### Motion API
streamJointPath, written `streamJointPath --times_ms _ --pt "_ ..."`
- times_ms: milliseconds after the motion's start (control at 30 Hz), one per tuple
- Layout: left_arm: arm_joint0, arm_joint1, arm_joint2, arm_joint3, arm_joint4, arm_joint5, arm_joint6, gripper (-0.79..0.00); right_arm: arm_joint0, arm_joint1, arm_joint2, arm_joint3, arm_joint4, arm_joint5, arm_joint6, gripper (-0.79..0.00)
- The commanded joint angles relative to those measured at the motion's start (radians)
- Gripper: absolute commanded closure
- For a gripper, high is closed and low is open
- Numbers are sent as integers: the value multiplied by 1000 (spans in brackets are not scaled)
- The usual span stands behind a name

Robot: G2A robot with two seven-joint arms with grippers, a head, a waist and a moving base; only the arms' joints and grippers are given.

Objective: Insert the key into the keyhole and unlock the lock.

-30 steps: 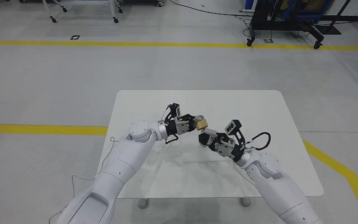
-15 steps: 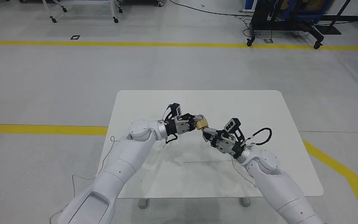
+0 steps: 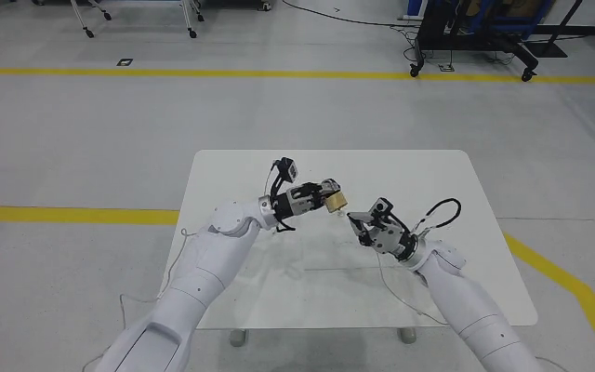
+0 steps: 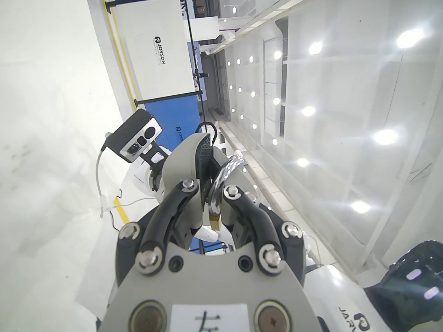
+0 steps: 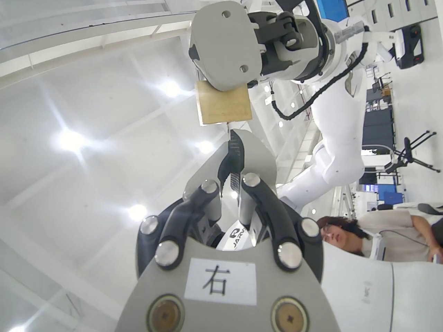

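**Key meets the padlock's underside above the table**

Top view: over the middle of the white rectangular table [image 3: 465, 186], the left arm [image 3: 237, 219] and the right arm [image 3: 446, 270] converge. The left jaws are clamped on a small brass padlock with a silvery shackle [image 3: 335, 200], held up off the tabletop. The right jaws sit just beside the padlock's lower end, narrowed almost together. Yellow floor lines run behind the table.

Left wrist view: the padlock [image 4: 215, 221] shows edge-on between the left jaws. Its brass body is near the linkage and its shackle is pinched between the grey fingers [image 4: 187, 160]. A white label with one black character sits on the jaw base. A white panel [image 4: 155, 60] in the background carries a printed logo.

Right wrist view: the right jaws pinch a thin silvery metal key [image 5: 228, 131], blade pointing up. Its tip touches the bottom face of the padlock [image 5: 223, 103]; how far in it sits I cannot tell. The left jaws grip the padlock's upper part. The right jaw base also has a white label with a single black character.
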Motion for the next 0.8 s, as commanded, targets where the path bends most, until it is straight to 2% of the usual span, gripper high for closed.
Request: streamJointPath --times_ms 0,33,67,100,133,167,200,400,533,633,767 --pt "11 2 -8 -14 -4 -19 12 0 13 -2 -3 27 -5 -3 19 0" --pt "15 3 -13 -18 -4 -23 17 0 16 -3 -4 32 -9 -8 29 -65" --pt "17 3 -15 -22 -2 -23 19 0 18 -3 -4 36 -20 -16 41 -237" --pt "19 4 -17 -24 0 -21 20 0 18 -3 -1 41 -31 -30 43 -329" --pt "20 5 -18 -26 6 -19 24 0 16 -3 3 40 -41 -46 43 -471" --pt "20 6 -17 -27 23 -19 31 0 11 -2 9 36 -54 -65 44 -680" --pt "19 7 -16 -27 46 -19 44 0 5 0 18 31 -71 -89 41 -773" --pt "17 12 11 -40 225 -2 147 0 -99 29 137 -69 -219 -256 -80 -785" --pt "22 13 36 -55 343 16 217 0 -253 55 279 -204 -307 -364 -183 -785" --pt "20 13 55 -56 404 62 240 0 -285 58 304 -228 -321 -380 -207 -785" --pt "22 12 52 -62 400 67 259 0 -285 58 304 -228 -321 -380 -207 -785"
